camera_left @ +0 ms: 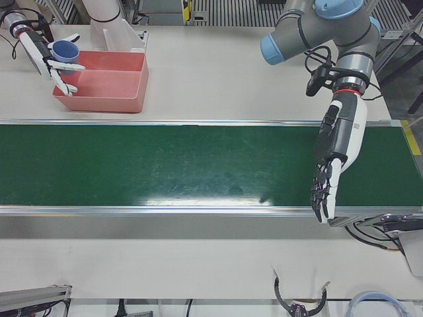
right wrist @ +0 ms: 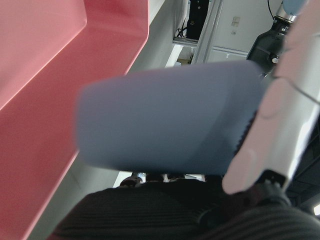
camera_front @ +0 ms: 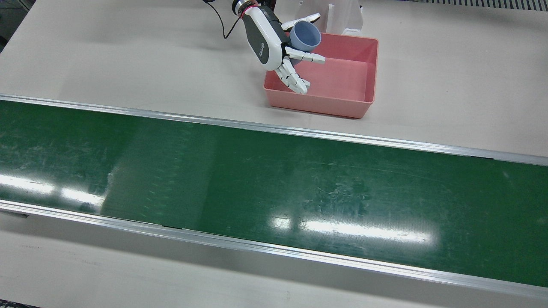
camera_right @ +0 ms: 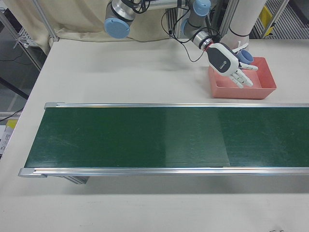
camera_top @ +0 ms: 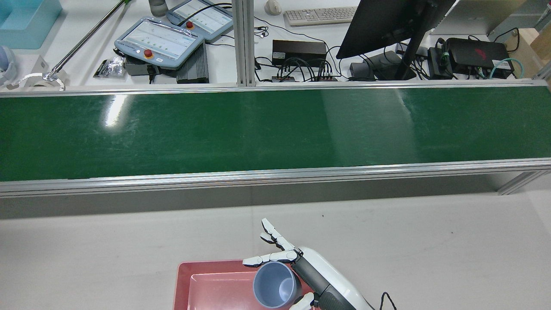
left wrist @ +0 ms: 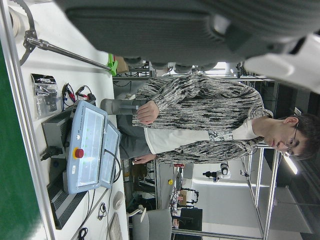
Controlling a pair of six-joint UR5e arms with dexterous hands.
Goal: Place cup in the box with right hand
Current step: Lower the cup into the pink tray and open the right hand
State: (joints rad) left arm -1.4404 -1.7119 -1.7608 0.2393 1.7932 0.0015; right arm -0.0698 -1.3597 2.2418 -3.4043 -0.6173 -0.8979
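A blue-grey cup [camera_front: 305,36] hangs upright in the air over the near-robot corner of the pink box [camera_front: 364,100]. My right hand [camera_front: 267,40] has it between the thumb and one finger, while the other fingers stretch out level over the box's rim, toward the belt. The rear view shows the cup [camera_top: 275,284] beside the right hand [camera_top: 318,275], above the box [camera_top: 185,280]. Up close in the right hand view the cup [right wrist: 165,125] is blurred against the box wall [right wrist: 50,75]. My left hand [camera_left: 330,165] hangs open over the belt's far end, holding nothing.
The green conveyor belt [camera_front: 274,184] with metal rails crosses the table in front of the box. A white arm pedestal [camera_front: 342,17] stands just behind the box. Beyond the belt are teach pendants [camera_top: 159,43], a monitor and a person [left wrist: 200,120].
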